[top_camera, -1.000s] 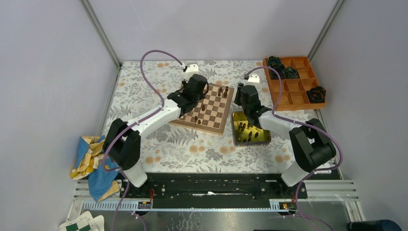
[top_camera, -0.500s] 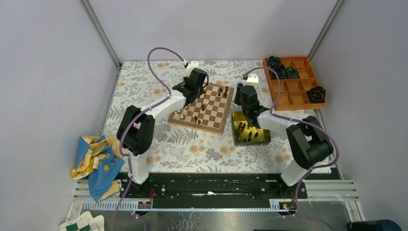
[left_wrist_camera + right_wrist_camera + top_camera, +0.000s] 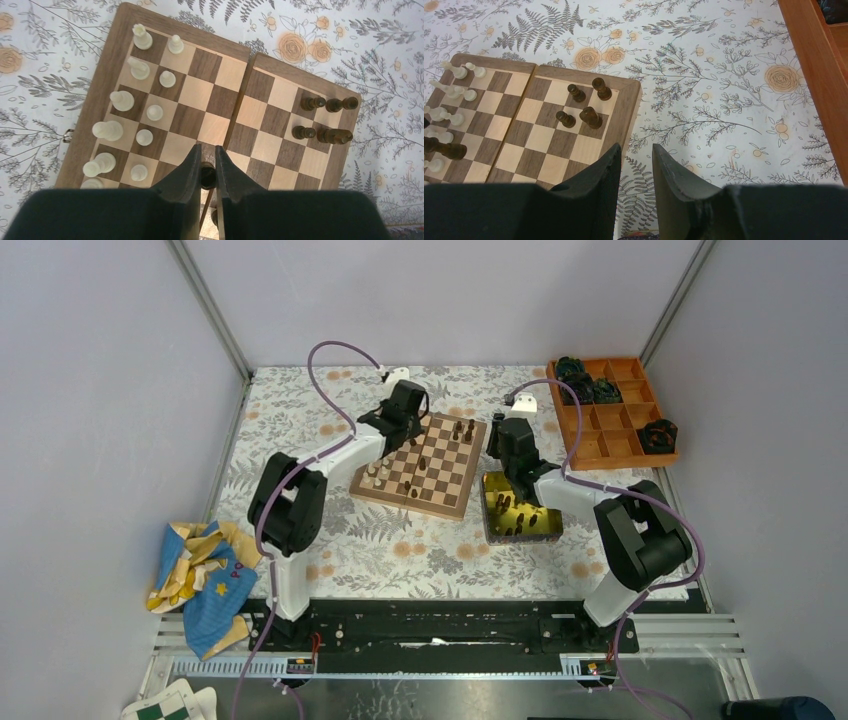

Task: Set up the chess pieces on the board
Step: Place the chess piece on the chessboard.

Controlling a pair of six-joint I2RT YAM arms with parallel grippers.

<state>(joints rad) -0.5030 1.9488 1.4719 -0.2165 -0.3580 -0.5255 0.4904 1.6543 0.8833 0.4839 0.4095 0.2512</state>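
The wooden chessboard [image 3: 421,462] lies on the flowered cloth, also in the left wrist view [image 3: 165,32] and the right wrist view [image 3: 624,107]. Cream pieces [image 3: 141,69] stand in two rows at its left end. A few dark pieces [image 3: 326,105] stand at its right end [image 3: 585,102]. My left gripper [image 3: 208,150] hangs over the board's middle, shut on a dark chess piece [image 3: 208,175]. My right gripper [image 3: 637,147] is open and empty, over the cloth just right of the board. More dark pieces lie in the yellow tin [image 3: 520,510].
An orange compartment tray [image 3: 612,412] with black gear-like lumps stands at the back right; its wall shows in the right wrist view [image 3: 819,70]. A crumpled blue and yellow cloth [image 3: 200,575] lies at the front left. A green-and-white checkered sheet [image 3: 172,704] sits at the bottom left.
My left arm has moved a little toward the board's back edge, uncovering part of the cream rows. The right arm has barely moved.
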